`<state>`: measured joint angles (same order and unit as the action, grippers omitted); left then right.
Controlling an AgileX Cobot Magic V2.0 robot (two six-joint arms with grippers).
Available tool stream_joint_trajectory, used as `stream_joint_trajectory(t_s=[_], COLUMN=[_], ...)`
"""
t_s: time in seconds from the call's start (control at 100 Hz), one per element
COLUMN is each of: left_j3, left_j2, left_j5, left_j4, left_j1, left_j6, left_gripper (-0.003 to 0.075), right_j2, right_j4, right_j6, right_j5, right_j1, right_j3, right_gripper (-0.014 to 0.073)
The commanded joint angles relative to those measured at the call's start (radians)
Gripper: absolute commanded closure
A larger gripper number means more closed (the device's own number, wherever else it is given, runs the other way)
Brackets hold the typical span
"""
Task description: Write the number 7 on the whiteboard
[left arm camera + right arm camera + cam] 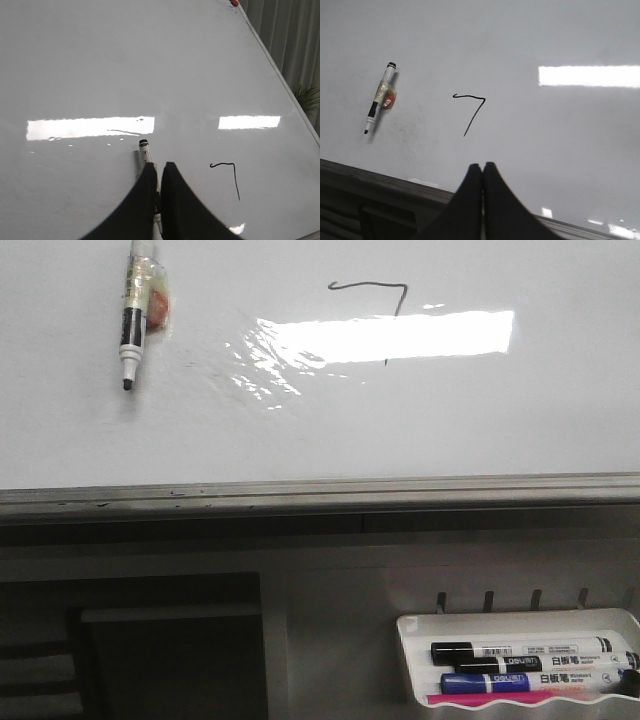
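Tray (412, 660) markers lay nearest, below the whiteboard (320, 440).
Number 7 (375, 302) sat upper-centre on the board; a taped marker (135, 315) stuck left. Left hand (159, 172) and right hand (482, 172) were clenched, empty.

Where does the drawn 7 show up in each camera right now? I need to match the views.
Front view: the number 7 sits near the top, right of centre, its downstroke crossing the glare.
Left wrist view: low and right of centre, beside the left claw.
Right wrist view: near the centre, above the right claw.
Shared landmark: the taped marker on the whiteboard, visible in all three views.
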<state>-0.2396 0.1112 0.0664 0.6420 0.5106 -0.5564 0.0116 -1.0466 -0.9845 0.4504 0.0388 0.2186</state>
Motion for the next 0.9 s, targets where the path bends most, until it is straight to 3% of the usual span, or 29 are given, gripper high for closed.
stream_joint_trajectory(t_s=[0.0,0.12,0.37,0.65,0.89], left_j3=[-0.026,-0.018,0.083,0.235,0.275], left_j2=[0.009,0.021,0.033,-0.105,-0.146], left_j5=[0.041,-0.005,-0.007,0.008,0.009], left_j4=[-0.133,-0.352,-0.539,-0.621,-0.63], left_j1=[-0.008,-0.075,-0.344,-0.49,-0.498], left_j6=[0.003,0.174,0.455,0.546,0.584], left_gripper=[0.0741,0.0741,0.0741,0.0741,0.0741], right_j2=[0.014,0.014,0.014,0.014,0.014], right_j4=[-0.035,-0.035,-0.035,-0.035,-0.035], right_j6=[-0.014,-0.014,-0.014,-0.014,-0.014], right_j5=[-0.05,-0.05,-0.05,-0.05,-0.05], right_j1=[-0.002,-0.002,-0.002,-0.002,-0.002], right_j3=[0.022,0.022,0.022,0.022,0.022], right_gripper=[0.0657,0.0657,0.0657,0.0657,0.0657])
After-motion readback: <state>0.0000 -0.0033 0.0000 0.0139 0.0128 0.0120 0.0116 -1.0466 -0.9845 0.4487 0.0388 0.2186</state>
